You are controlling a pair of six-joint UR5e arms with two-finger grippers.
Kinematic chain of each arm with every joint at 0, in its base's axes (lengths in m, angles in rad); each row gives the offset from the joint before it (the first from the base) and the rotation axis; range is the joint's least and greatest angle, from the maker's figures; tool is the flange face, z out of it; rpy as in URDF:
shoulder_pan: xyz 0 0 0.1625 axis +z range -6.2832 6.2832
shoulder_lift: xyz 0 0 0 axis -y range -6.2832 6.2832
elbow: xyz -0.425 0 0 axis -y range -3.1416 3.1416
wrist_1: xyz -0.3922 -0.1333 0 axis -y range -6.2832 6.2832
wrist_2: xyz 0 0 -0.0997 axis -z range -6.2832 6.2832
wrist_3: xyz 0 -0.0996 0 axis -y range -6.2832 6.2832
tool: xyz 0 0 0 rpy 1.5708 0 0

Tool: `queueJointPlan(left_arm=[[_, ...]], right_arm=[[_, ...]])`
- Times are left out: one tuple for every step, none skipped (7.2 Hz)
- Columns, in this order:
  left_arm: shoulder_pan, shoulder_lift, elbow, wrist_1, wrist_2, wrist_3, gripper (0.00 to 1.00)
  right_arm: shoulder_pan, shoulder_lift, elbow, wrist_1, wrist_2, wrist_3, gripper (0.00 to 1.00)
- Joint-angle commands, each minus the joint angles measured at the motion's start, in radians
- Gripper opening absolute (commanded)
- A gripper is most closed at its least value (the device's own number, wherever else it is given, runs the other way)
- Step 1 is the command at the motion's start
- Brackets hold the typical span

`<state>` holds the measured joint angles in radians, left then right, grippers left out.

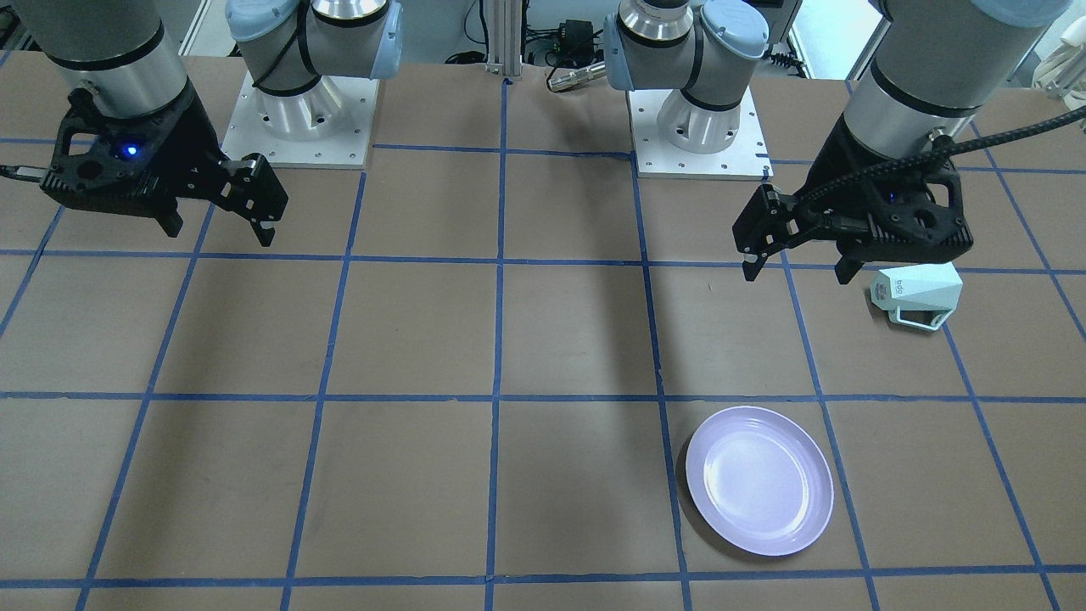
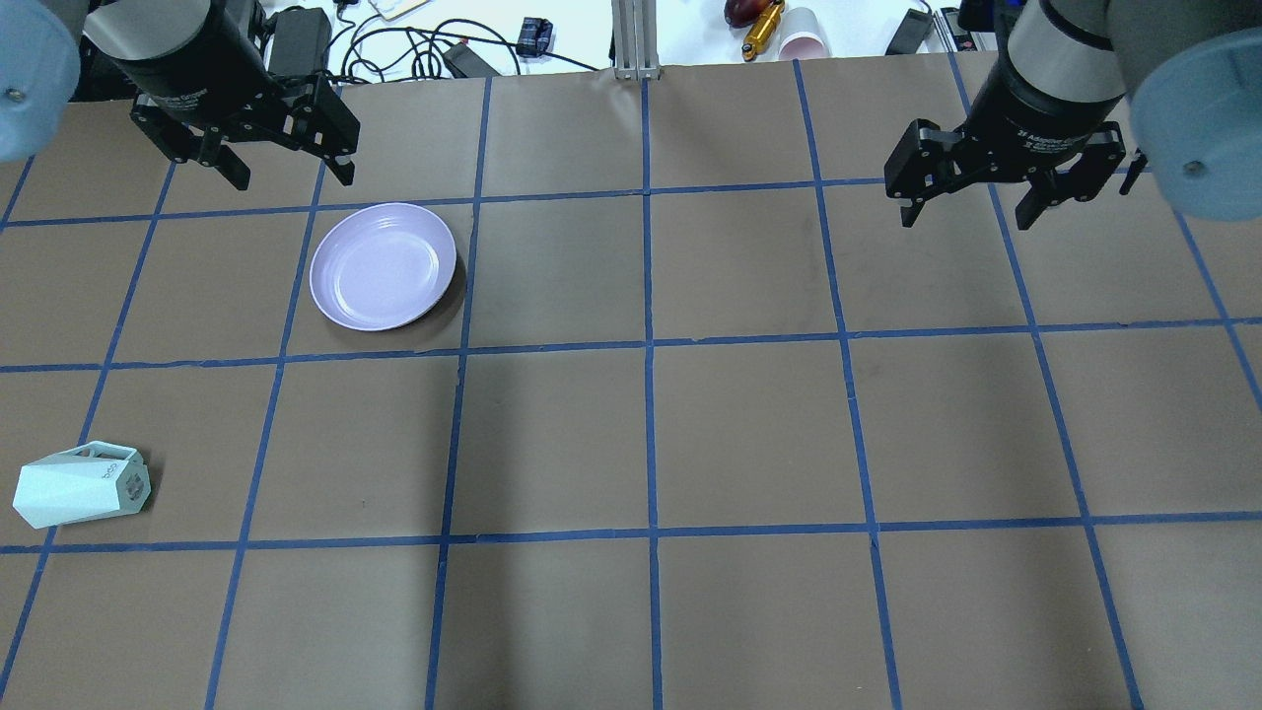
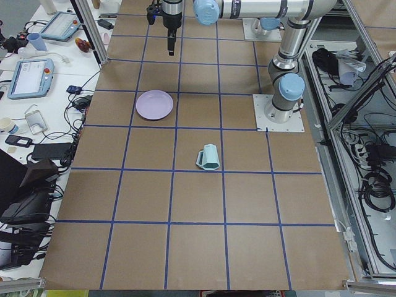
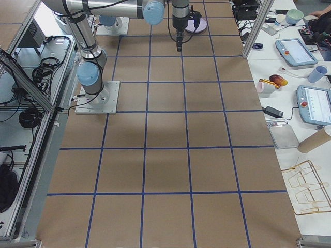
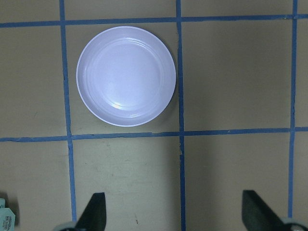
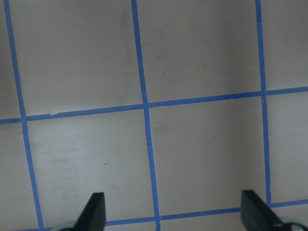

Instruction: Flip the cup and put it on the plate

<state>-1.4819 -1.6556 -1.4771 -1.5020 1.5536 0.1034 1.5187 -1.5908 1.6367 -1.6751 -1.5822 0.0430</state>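
The pale mint faceted cup (image 2: 79,485) lies on its side on the table's left side, with its logo base towards the table's middle. It also shows in the front view (image 1: 920,293), the left side view (image 3: 209,156) and at the left wrist view's corner (image 5: 4,219). The lavender plate (image 2: 383,266) sits empty further out, also seen from the front (image 1: 759,479) and in the left wrist view (image 5: 126,76). My left gripper (image 2: 286,163) hangs open and empty above the table (image 1: 797,271) (image 5: 175,214). My right gripper (image 2: 971,202) hangs open and empty on the far right (image 1: 221,233) (image 6: 174,214).
The brown table (image 2: 651,444) carries a blue tape grid. Both arm bases (image 1: 310,127) stand at the robot's side. Cables, a yellow tool and a paper cup (image 2: 804,44) lie beyond the far edge. A bench with tablets (image 4: 313,103) stands beyond the table's far edge.
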Motion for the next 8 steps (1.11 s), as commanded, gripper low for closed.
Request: queueJointPlan(left_arm=[[0.002,0.0,0.0,0.0,0.0,-0.001,1.0],[0.003,-0.003,0.009,0.0,0.0,-0.008,1.0],[0.008,-0.001,0.009,-0.001,0.002,-0.002,1.0],[0.008,-0.003,0.008,-0.001,-0.003,-0.002,1.0],[0.008,-0.006,0.009,0.0,-0.004,-0.002,1.0],[0.008,-0.012,0.012,0.0,-0.006,-0.004,1.0],[0.008,-0.021,0.015,0.003,-0.007,-0.007,1.0],[0.008,-0.02,0.015,0.003,-0.007,-0.004,1.0]], right_arm=[[0.0,-0.001,0.0,0.0,0.001,0.0,1.0],[0.0,0.0,0.0,0.0,-0.001,0.0,1.0],[0.0,0.0,0.0,0.0,-0.001,0.0,1.0],[0.0,0.0,0.0,0.0,-0.001,0.0,1.0],[0.0,0.0,0.0,0.0,0.001,0.0,1.0],[0.0,-0.001,0.0,0.0,-0.001,0.0,1.0],[0.0,0.0,0.0,0.0,-0.001,0.0,1.0],[0.0,-0.001,0.0,0.0,-0.001,0.0,1.0]])
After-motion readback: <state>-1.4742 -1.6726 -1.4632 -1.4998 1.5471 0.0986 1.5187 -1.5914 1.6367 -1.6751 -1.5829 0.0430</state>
